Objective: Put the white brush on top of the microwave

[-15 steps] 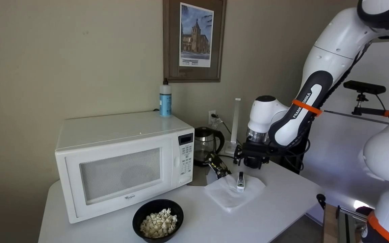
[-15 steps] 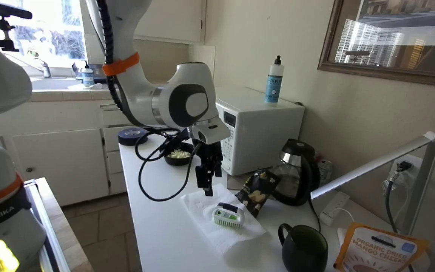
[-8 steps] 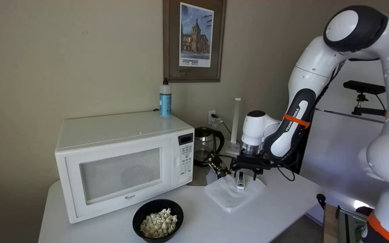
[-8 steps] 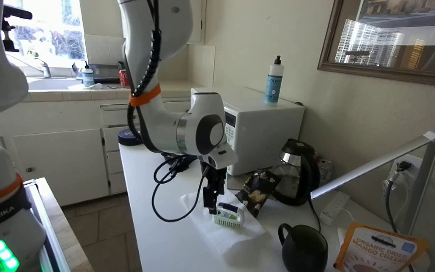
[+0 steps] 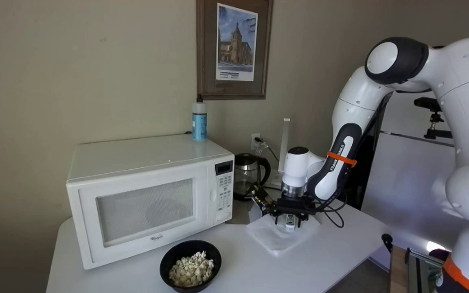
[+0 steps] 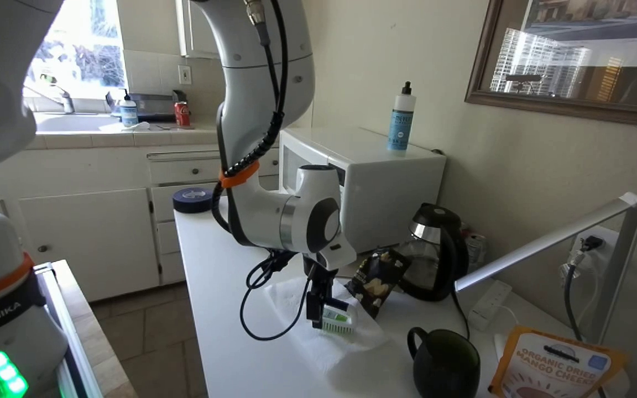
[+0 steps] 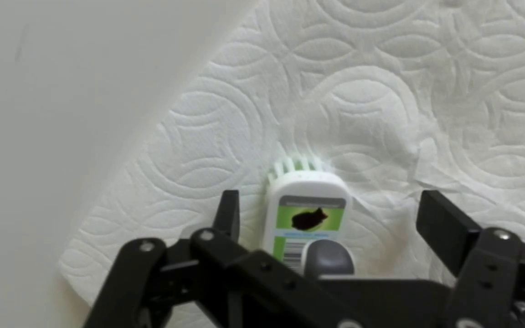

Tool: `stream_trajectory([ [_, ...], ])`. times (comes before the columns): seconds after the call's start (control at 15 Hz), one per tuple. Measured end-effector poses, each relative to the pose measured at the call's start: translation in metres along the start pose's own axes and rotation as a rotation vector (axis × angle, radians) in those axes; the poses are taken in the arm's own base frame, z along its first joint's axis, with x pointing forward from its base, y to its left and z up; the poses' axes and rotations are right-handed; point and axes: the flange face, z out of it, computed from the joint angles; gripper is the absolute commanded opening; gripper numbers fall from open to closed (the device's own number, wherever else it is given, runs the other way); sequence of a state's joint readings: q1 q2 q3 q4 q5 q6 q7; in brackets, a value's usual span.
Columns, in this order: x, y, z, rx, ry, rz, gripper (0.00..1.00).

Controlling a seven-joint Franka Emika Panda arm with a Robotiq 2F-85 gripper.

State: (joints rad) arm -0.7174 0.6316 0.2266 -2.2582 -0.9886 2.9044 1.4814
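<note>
White table [image 5: 255,268], below the gripper [image 7: 331,207], which hangs low over it. Robot arm [image 5: 348,134] is bent over so its fingers [image 7: 445,228] point straight down; looks set for a top-down pick. Microwave [image 5: 149,199] stands off to one side of the gripper, its top well higher than the fingers, so the lift probably wants to come before any sideways move. Paper towel [image 7: 367,114] is spread right below the gripper, presumably to keep the white brush [image 7: 308,218] off the table. Kettle [image 5: 246,175] stands near the gripper, past the snack bag [image 6: 379,279]; the bag is closer in and could get bumped if the fingers drift that way. Soap bottle [image 5: 199,126] is higher than the gripper, upright on a back corner of the microwave's top; the drop should stay apart from it.

Gripper: fingers wide apart, nothing held. They straddle the brush, one each side, with a gap showing on both; looks like no contact. Whether the tips touch the towel, can't tell. Brush is off-centre, nearer one finger, so it may get shoved over a little as they close.

Brush: on the towel between the fingers, not yet on the microwave. Lies bristles down, dark grip up, which should leave the white sides easy to pinch. Step reads as grasp line-up; early on.
</note>
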Motion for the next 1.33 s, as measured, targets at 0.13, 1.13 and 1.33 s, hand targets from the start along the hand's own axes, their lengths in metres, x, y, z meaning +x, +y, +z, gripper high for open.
stream_trajectory([
  [0.13,0.004,-0.002,0.003,0.003,0.002,0.005,1.00],
  [1.13,0.016,-0.011,-0.002,-0.065,-0.076,0.095,0.28],
  [1.33,0.017,-0.010,-0.003,-0.078,-0.064,0.098,0.19],
])
